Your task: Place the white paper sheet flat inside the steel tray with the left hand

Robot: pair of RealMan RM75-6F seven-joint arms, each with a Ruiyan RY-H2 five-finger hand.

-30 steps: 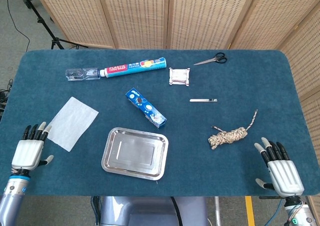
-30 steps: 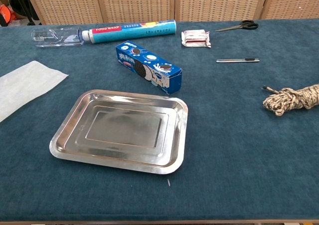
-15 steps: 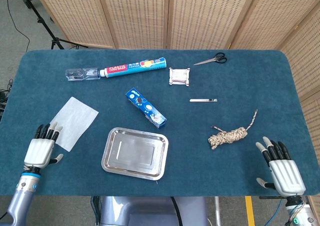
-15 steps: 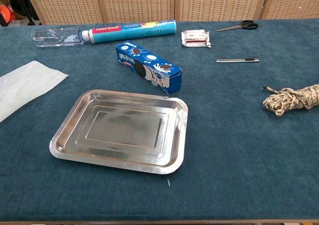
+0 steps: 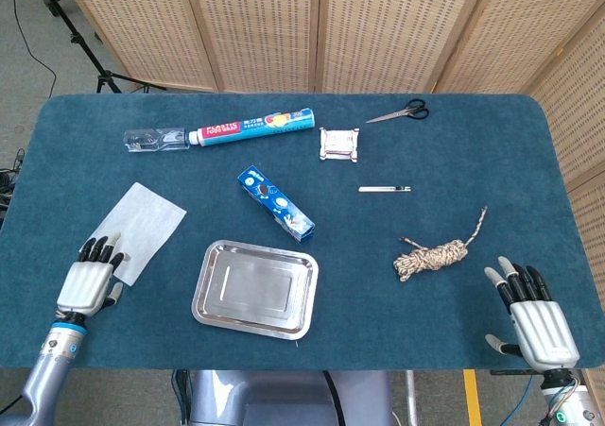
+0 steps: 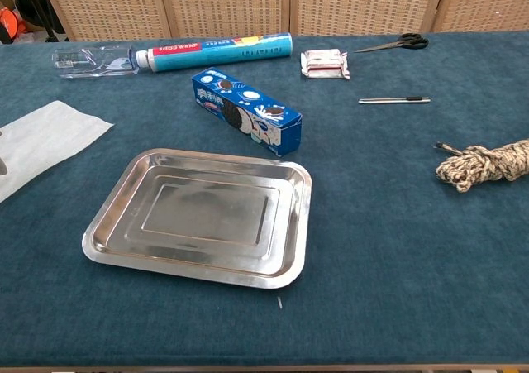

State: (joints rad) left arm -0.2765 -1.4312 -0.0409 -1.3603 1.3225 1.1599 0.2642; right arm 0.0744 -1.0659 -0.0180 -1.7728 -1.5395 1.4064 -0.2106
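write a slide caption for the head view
Left hand reaching onto the near corner of the white paper sheet, with the empty steel tray beside it.

Lab/test setup: blue felt-covered table [image 5: 473, 152] w/ assorted props, woven wicker folding screens [image 5: 321, 29], black tripod leg [image 5: 80, 39] behind.

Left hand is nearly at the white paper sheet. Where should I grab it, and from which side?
Probably the near corner of the white paper sheet, approached from the table's front-left, where the left hand is. The sheet lies flat on the cloth, so only an edge or corner can be lifted. The steel tray sits to its right, so avoid reaching from there.
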